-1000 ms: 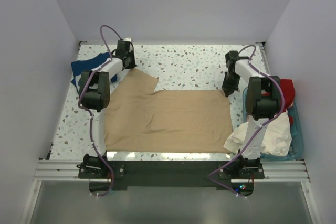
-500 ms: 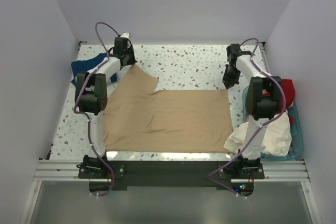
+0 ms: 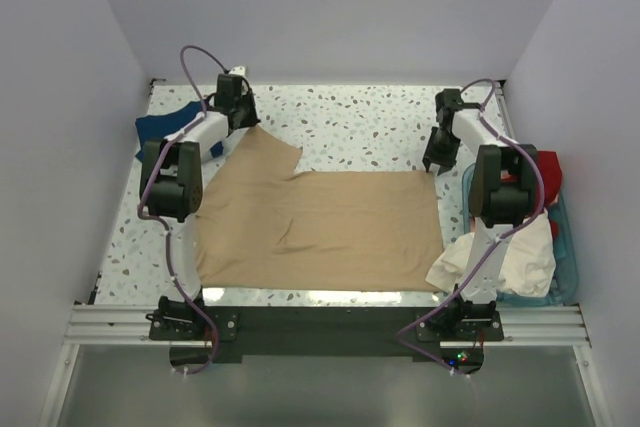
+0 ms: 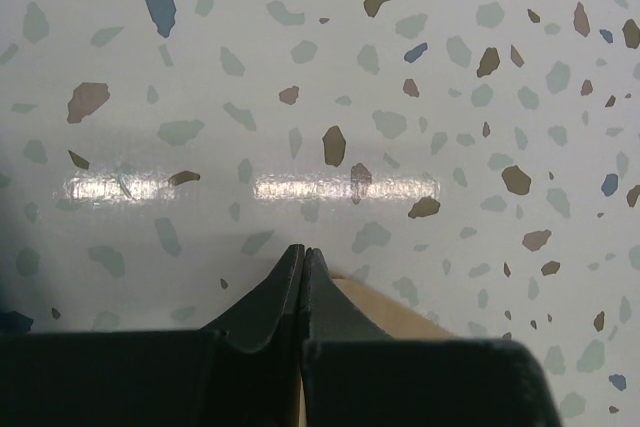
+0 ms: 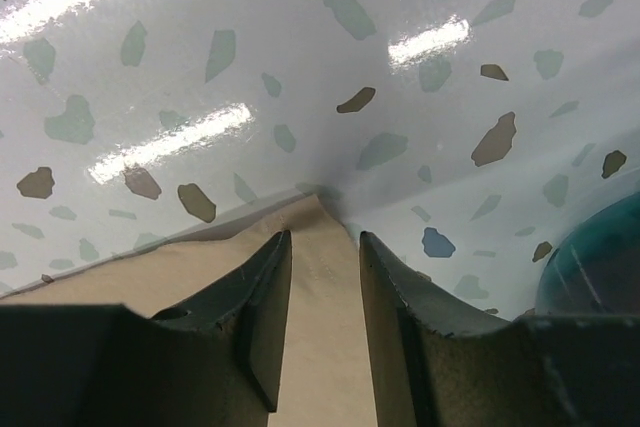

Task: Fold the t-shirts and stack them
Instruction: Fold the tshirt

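Seen from above, a tan t-shirt lies spread nearly flat in the middle of a white speckled table. Its lower edge is near the bottom of the table, and 1 sleeve reaches toward the upper left. 2 robot arms stretch from the bottom of the frame to the shirt's far corners.

The left gripper sits at the upper left, at the tip of that sleeve. In its wrist view the 2 black fingers are pressed tightly together, with a sliver of tan cloth just to their lower right. I cannot tell whether any cloth is pinched between them.

The right gripper sits at the shirt's upper right corner. In its wrist view the fingers stand a narrow gap apart, and the pointed corner of the shirt lies on the table between them, not clamped.

A navy t-shirt lies bunched at the table's left edge, beside the left arm. At the right edge a teal basket holds a red t-shirt and a white t-shirt, which spills over its left rim onto the table.
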### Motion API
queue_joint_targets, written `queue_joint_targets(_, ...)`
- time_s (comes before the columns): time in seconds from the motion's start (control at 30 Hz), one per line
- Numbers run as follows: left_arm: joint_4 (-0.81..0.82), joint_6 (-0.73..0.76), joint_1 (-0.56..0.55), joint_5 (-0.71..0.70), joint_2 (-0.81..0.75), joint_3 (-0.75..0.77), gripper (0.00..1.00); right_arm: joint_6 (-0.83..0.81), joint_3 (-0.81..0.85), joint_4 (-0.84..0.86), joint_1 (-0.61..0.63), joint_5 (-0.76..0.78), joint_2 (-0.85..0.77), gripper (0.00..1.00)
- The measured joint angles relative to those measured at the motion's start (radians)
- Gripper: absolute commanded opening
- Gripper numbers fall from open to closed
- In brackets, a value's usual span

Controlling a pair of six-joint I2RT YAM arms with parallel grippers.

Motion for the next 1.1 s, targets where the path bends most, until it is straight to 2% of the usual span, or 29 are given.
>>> queue_joint_targets(0.3,0.002,0.0,0.003,0.005,-0.027,-0.021,0.0,-0.003,-0.013,0.041,-0.003,-0.031,0.035,0.33)
queue_joint_targets(0.4,0.001,0.0,0.005,0.006,-0.034,-0.033,0.0,-0.004,-0.013,0.046,-0.004,-0.042,0.038,0.24)
queue_joint_targets(0.53,0.002,0.0,0.006,0.007,-0.035,-0.043,0.0,-0.005,-0.013,0.055,-0.003,-0.052,0.038,0.02)
queue_joint_targets(0.57,0.002,0.0,0.006,0.007,-0.035,-0.045,0.0,-0.006,-0.013,0.055,-0.003,-0.052,0.038,0.0)
queue_joint_targets(0.93,0.016,0.001,0.026,0.051,-0.035,-0.031,0.0,-0.014,0.082,0.01,-0.004,-0.021,0.091,0.0)
queue_joint_targets(1.1,0.015,0.013,0.039,0.079,-0.014,0.08,0.0,-0.021,0.18,-0.024,-0.005,-0.002,0.147,0.0)
